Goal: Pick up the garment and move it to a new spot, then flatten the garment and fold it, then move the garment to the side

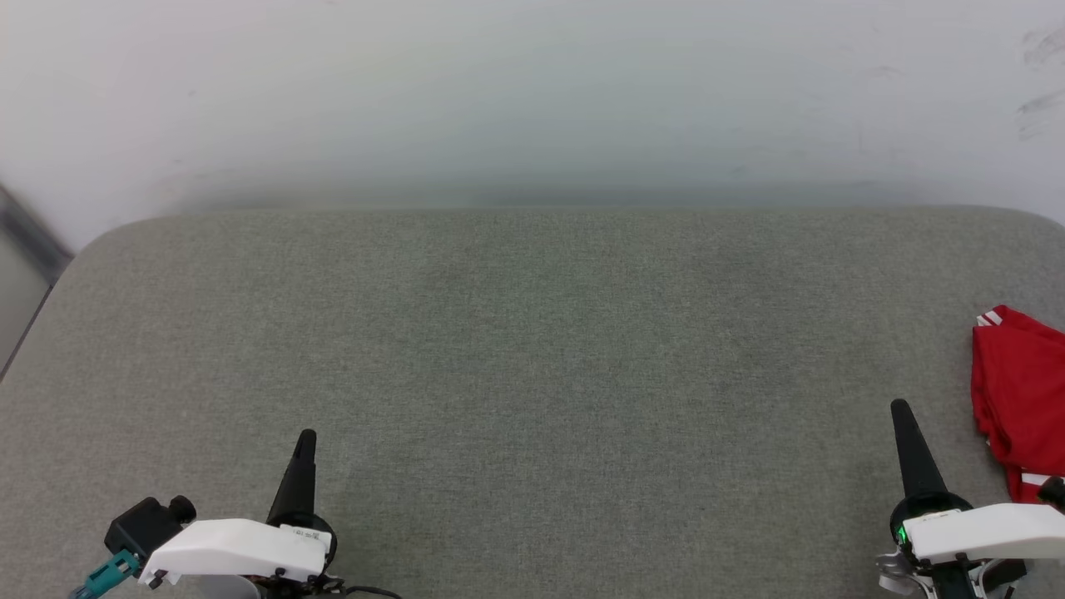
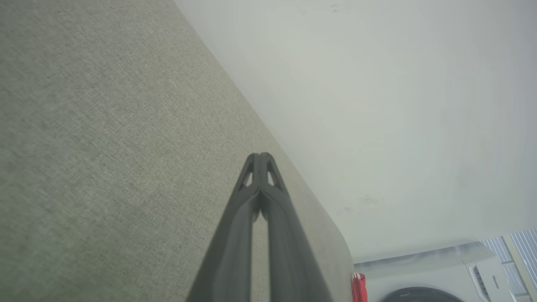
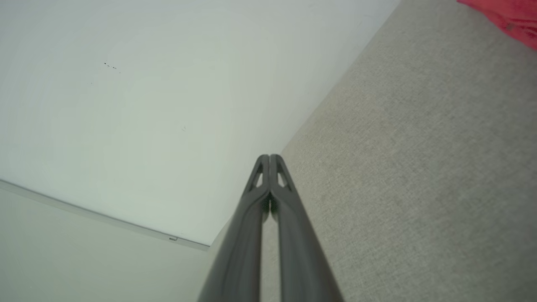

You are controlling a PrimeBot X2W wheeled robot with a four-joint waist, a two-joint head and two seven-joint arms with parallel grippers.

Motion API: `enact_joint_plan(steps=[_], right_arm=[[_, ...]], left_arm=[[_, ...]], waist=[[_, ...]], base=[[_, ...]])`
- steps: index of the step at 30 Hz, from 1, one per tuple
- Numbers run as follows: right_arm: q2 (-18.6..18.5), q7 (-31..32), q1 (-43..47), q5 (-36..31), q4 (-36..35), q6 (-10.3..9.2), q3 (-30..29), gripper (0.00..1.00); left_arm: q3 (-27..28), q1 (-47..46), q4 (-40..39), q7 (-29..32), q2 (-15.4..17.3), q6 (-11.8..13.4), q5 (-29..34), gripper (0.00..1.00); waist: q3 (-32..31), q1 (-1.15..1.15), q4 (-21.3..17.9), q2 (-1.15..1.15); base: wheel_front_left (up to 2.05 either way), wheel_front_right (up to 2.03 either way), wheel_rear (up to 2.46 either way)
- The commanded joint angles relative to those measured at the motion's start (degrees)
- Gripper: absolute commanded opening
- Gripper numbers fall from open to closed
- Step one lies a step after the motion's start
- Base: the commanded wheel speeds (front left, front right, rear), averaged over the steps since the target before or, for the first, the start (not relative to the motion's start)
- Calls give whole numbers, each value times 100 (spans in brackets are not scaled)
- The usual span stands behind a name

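The left claw hangs low over the grey fabric-covered worktop, its two dark fingers pressed together into a single point and clamped on nothing. In the left wrist view the left claw shows the same: the tips meet, with only a narrow slit between the finger shafts lower down. Bare grey fabric lies beneath it and to one side. The pale wall rises past the worktop's edge ahead of the tips.

The right claw is well apart from the left one, also closed tip to tip and empty. In its own wrist view the right claw has its fingers touching at the tips, pointing toward the line where the worktop meets the wall.

The red jersey lies folded on the worktop just beside the right claw, on its outer side, away from the left claw. It is near the fingers but not touching them. Red-and-white striped trim shows at its far corner and again at its near edge, close to the right wrist. From the right wrist a corner of the red jersey appears ahead of the tips and off to the side. From the left wrist a sliver of the red jersey peeks over the worktop's rounded corner, with a white washing machine beyond it.
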Motion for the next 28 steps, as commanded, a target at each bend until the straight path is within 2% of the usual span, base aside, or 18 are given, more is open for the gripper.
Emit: enact_joint_plan(steps=[1,28], right_arm=[[-2,36,-154,134,-21,1,-15,0],[4,422,-338,1613,209,0,-47,0]], left_arm=[[21,-120,-34,28,34,-40,-144,0],[206,-320,125,418,24,-183,-1709,0]], waist=[[0,0,-3,0],[-1,0,-87,0]], base=[[0,0,0],[0,0,0]])
